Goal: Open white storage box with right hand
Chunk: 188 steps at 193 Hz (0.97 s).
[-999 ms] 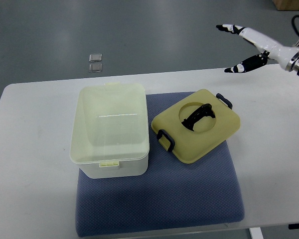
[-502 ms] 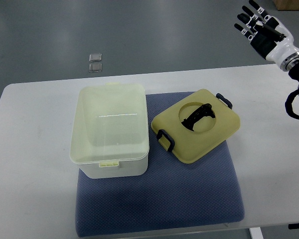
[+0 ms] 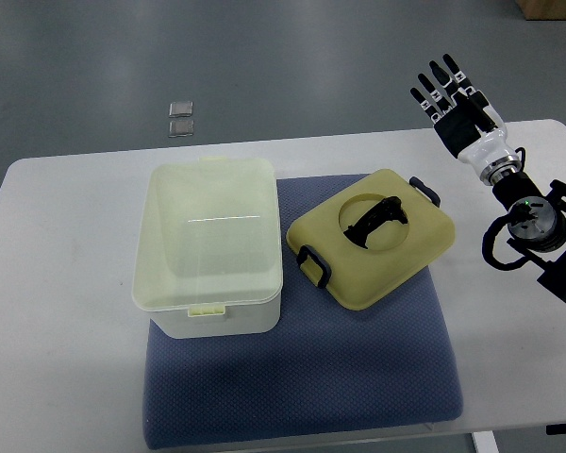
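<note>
On the blue mat (image 3: 358, 377), open storage box (image 3: 208, 250), well left of empty, spread-fingered right hand (image 3: 459, 111).

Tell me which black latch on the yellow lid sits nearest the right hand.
The far-right latch, on the lid's corner toward the right hand; the other latch sits beside the white box.
</note>
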### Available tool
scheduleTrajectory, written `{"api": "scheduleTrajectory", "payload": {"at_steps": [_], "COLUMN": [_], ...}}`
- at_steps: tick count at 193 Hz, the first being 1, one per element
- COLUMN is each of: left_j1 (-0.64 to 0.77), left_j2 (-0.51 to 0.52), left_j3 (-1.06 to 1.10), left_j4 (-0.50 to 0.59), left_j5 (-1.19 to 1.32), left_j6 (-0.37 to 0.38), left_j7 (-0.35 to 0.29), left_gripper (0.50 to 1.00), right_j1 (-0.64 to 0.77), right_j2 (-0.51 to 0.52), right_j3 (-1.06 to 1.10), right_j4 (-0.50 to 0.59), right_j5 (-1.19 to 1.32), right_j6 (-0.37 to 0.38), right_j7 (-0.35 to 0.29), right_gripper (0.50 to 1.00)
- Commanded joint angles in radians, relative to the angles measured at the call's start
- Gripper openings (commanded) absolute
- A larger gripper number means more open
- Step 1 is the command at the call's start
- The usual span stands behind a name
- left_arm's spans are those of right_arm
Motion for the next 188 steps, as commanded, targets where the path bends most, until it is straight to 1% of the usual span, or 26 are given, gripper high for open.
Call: {"api": "scheduleTrajectory", "payload": {"at_steps": [1, 15, 32, 42, 43, 48, 49, 50, 51, 54, 55, 61, 73, 88, 109, 121, 136, 155, 157, 165, 169, 173, 188], "left_j1": [0.0, 0.0, 0.0, 0.0, 0.0, 0.0, 0.0, 0.0, 0.0, 0.0, 0.0, 0.0, 0.0, 0.0, 0.0, 0.0, 0.0, 0.0, 0.0, 0.0, 0.0, 0.0, 0.0], "left_j2": [0.0, 0.0, 0.0, 0.0, 0.0, 0.0, 0.0, 0.0, 0.0, 0.0, 0.0, 0.0, 0.0, 0.0, 0.0, 0.0, 0.0, 0.0, 0.0, 0.0, 0.0, 0.0, 0.0], "left_j3": [-0.001, 0.0, 0.002, 0.0, 0.0, 0.0, 0.0, 0.0, 0.0, 0.0, 0.0, 0.0, 0.0, 0.0, -0.001, -0.001, 0.0, 0.0, 0.0, 0.0, 0.0, 0.0, 0.0], "left_j4": [0.0, 0.0, 0.0, 0.0, 0.0, 0.0, 0.0, 0.0, 0.0, 0.0, 0.0, 0.0, 0.0, 0.0, 0.0, 0.0, 0.0, 0.0, 0.0, 0.0, 0.0, 0.0, 0.0], "left_j5": [0.0, 0.0, 0.0, 0.0, 0.0, 0.0, 0.0, 0.0, 0.0, 0.0, 0.0, 0.0, 0.0, 0.0, 0.0, 0.001, 0.0, 0.0, 0.0, 0.0, 0.001, 0.0, 0.0], "left_j6": [0.0, 0.0, 0.0, 0.0, 0.0, 0.0, 0.0, 0.0, 0.0, 0.0, 0.0, 0.0, 0.0, 0.0, 0.0, 0.0, 0.0, 0.0, 0.0, 0.0, 0.0, 0.0, 0.0], "left_j7": [0.0, 0.0, 0.0, 0.0, 0.0, 0.0, 0.0, 0.0, 0.0, 0.0, 0.0, 0.0, 0.0, 0.0, 0.0, 0.0, 0.0, 0.0, 0.0, 0.0, 0.0, 0.0, 0.0], "left_gripper": [1.0, 1.0, 1.0, 1.0, 1.0, 1.0, 1.0, 1.0, 1.0, 1.0, 1.0, 1.0, 1.0, 1.0, 1.0, 1.0, 1.0, 1.0, 1.0, 1.0, 1.0, 1.0, 1.0], "right_j1": [0.028, 0.075, 0.094, 0.114, 0.12, 0.127, 0.132, 0.132, 0.135, 0.138, 0.14, 0.143, 0.144, 0.149, 0.161, 0.158, 0.155, 0.152, 0.152, 0.146, 0.143, 0.137, 0.131], "right_j2": [0.043, 0.069, 0.06, 0.059, 0.059, 0.059, 0.059, 0.059, 0.06, 0.062, 0.065, 0.071, 0.071, 0.073, 0.079, 0.082, 0.082, 0.082, 0.082, 0.083, 0.083, 0.083, 0.088], "right_j3": [-0.003, -0.023, -0.023, -0.023, -0.023, -0.023, -0.023, -0.023, -0.023, -0.023, -0.023, -0.02, -0.004, -0.001, -0.003, -0.001, -0.001, -0.001, -0.001, -0.001, -0.001, -0.001, 0.0], "right_j4": [-0.095, -0.152, -0.16, -0.16, -0.16, -0.161, -0.163, -0.163, -0.164, -0.166, -0.167, -0.17, -0.184, -0.19, -0.189, -0.19, -0.19, -0.192, -0.192, -0.192, -0.192, -0.192, -0.192], "right_j5": [-0.007, -0.011, -0.011, -0.01, -0.01, -0.01, -0.01, -0.01, -0.01, -0.008, -0.008, -0.007, 0.007, 0.018, 0.111, 0.134, 0.127, 0.133, 0.133, 0.133, 0.133, 0.136, 0.14], "right_j6": [0.001, -0.002, 0.0, 0.0, 0.0, 0.0, -0.002, -0.002, -0.002, -0.003, -0.005, -0.012, -0.022, -0.031, -0.074, -0.08, -0.077, -0.088, -0.088, -0.086, -0.086, -0.083, -0.075], "right_j7": [-0.001, -0.012, -0.024, -0.072, -0.089, -0.12, -0.136, -0.136, -0.153, -0.169, -0.184, -0.216, -0.256, -0.278, -0.328, -0.322, -0.281, -0.184, -0.184, -0.137, -0.13, -0.109, -0.083], "right_gripper": [0.938, 0.938, 0.938, 0.938, 0.938, 0.938, 0.938, 0.938, 0.938, 0.938, 0.938, 0.938, 0.938, 0.938, 0.938, 0.938, 0.938, 0.938, 0.938, 0.938, 0.938, 0.938, 0.938]}}
